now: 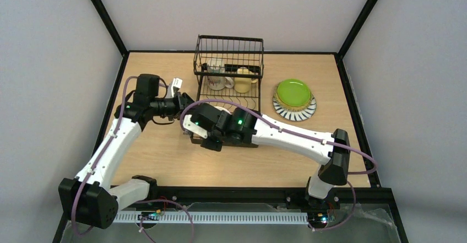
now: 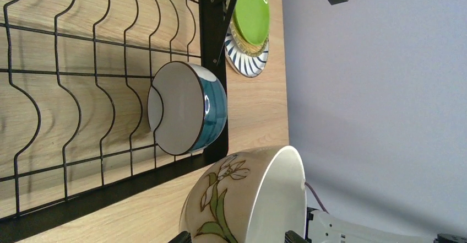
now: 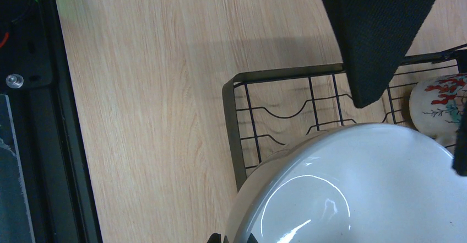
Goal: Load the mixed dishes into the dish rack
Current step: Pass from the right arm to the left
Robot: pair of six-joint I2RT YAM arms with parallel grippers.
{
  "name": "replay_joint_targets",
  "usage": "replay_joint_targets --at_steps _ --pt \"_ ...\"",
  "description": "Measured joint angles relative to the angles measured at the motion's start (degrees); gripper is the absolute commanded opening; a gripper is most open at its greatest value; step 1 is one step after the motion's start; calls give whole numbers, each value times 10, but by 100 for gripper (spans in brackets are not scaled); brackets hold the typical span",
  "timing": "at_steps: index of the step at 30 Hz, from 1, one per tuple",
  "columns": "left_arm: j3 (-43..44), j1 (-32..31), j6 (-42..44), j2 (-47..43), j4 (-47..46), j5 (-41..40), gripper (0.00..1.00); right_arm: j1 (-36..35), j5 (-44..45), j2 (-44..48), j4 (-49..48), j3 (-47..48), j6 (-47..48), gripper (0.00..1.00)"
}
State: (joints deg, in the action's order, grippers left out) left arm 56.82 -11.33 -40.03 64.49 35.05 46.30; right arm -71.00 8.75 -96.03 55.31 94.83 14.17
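Dish rack (image 1: 228,40) holds mugs (image 1: 242,83); plates (image 1: 293,93) stacked at its 3 o'clock await loading. Right gripper (image 3: 231,238) clamps cream floral bowl (image 3: 352,188); left gripper (image 2: 239,237) straddles the same bowl, grip unclear.

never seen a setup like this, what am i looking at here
Two white robot arms, left arm and right arm, are bolted to a wooden table. The wide picture looks down from above; the other two come from a camera on each wrist. On the table stand a black wire dish rack holding a pale yellow mug and others, and a lime green plate atop other plates. The left gripper straddles a flower-printed bowl; a grip is unclear. The right gripper pinches the same pale glossy bowl.
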Motion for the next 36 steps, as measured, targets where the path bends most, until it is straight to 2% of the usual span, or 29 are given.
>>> replay_joint_targets --at_steps 12,27,30,34,36 --pt "2 -20 29 -1 31 -10 91 0 0 -25 8 19 5 0" --pt "37 -74 88 17 106 -120 73 -15 4 -45 29 50 7 0" --pt "42 -86 94 24 115 -138 60 -19 5 -45 29 51 7 0" --pt "43 -96 103 31 120 -157 28 -21 7 -46 30 54 8 0" --pt "44 -99 121 34 122 -171 17 -22 6 -48 31 58 11 0"
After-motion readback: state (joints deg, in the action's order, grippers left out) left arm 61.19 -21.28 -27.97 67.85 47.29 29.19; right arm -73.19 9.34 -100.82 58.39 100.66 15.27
